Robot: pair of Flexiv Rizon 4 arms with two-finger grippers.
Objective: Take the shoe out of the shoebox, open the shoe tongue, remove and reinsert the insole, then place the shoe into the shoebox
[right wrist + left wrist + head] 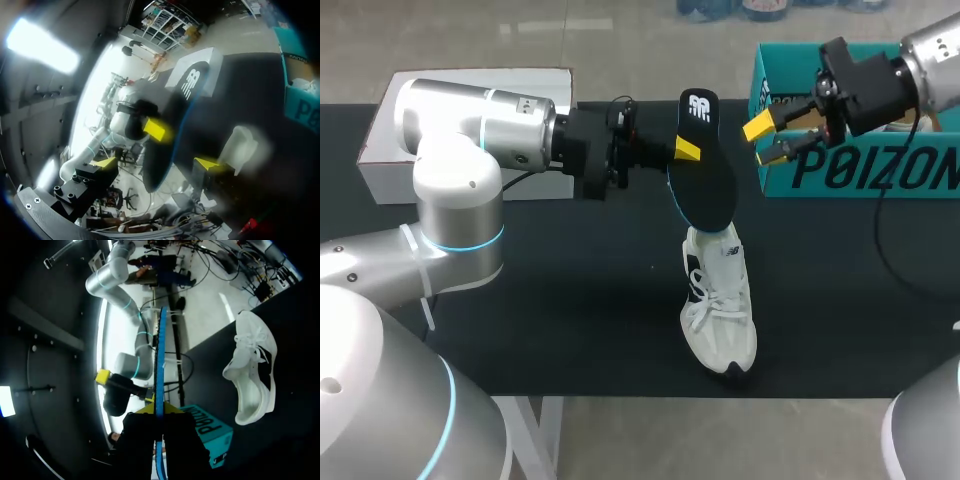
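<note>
The left gripper [685, 152] is closed on the black insole [705, 165], a yellow tip pressed flat on each face. It holds the insole up in the air over the table [570, 320], with the printed heel end towards the far edge and the toe end towards the near edge. In the left wrist view the insole [160, 360] shows edge-on as a thin blue line that runs straight out between the fingers of the left gripper [160, 410].

The white shoe [718, 300] stands upright on its sole on the table, with the toe towards the near edge and the laces facing up. In the head view the toe end of the insole overlaps the shoe's heel. The left wrist view shows the shoe [252, 375] off to one side of the insole, clear of it.

The right gripper [763, 140] hangs in front of the teal shoebox [860, 170], its fingers spread wide and holding nothing. It points at the insole from just beside it and does not touch. In the right wrist view the insole [175, 115] lies ahead of the right gripper [156, 163], with the shoe [240, 147] a pale blur beyond and the shoebox [300, 95] off to the side.

The shoebox stands at the table's far right, well apart from the shoe. A white box [380, 150] sits at the far left, behind the left arm
</note>
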